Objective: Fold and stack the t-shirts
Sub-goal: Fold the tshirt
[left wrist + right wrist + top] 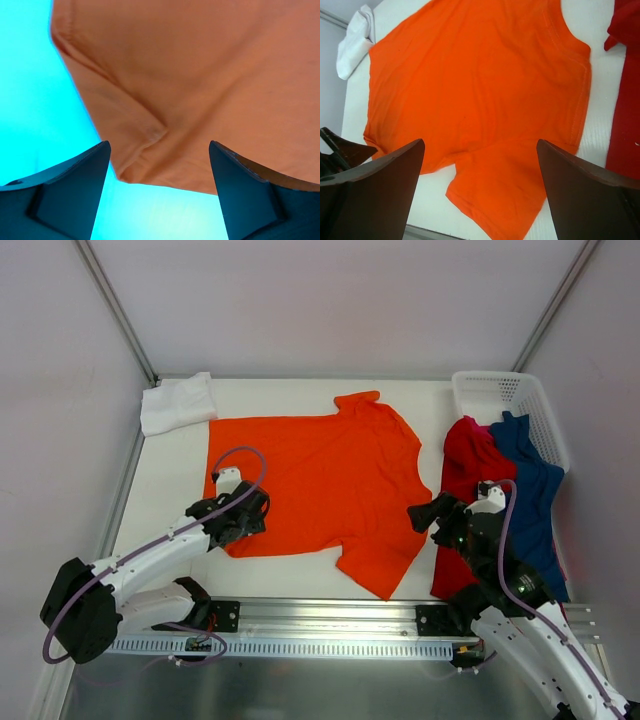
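Lying folded far-left: white t-shirt point(178, 403). L gripper point(250, 512), jaws apart, nothing held, over near-left hem corner of orange t-shirt point(320, 480), spread flat mid-table. R gripper point(425, 515) wide apart, btwn orange & red t-shirt point(468, 455); blue t-shirt point(530, 490) right, by basket point(520, 400).

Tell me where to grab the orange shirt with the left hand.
Pinch the orange shirt at its near left hem corner, coming in from the left. The shirt lies flat, so only an edge offers a pinch; the open left hand hangs over that corner.
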`<state>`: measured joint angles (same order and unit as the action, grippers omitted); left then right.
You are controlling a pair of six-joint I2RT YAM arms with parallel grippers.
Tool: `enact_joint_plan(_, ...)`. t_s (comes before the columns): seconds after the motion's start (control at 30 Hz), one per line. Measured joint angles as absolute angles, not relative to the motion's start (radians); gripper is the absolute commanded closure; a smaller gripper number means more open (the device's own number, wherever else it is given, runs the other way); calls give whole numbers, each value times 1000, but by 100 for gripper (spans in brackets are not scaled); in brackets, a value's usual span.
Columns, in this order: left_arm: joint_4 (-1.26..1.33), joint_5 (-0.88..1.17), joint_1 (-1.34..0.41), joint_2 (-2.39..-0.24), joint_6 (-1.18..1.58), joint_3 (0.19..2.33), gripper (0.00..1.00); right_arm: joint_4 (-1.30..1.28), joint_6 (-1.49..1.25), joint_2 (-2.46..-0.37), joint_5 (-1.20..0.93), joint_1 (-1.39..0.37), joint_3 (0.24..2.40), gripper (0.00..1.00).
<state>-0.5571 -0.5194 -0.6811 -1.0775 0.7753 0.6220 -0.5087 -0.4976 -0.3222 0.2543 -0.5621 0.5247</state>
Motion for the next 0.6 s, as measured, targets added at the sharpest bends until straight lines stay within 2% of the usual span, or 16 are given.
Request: enact_joint_plan(0.6, -668, -582, -681, -1237, 878, 648, 11, -594, -511, -227, 268, -562, 496, 0)
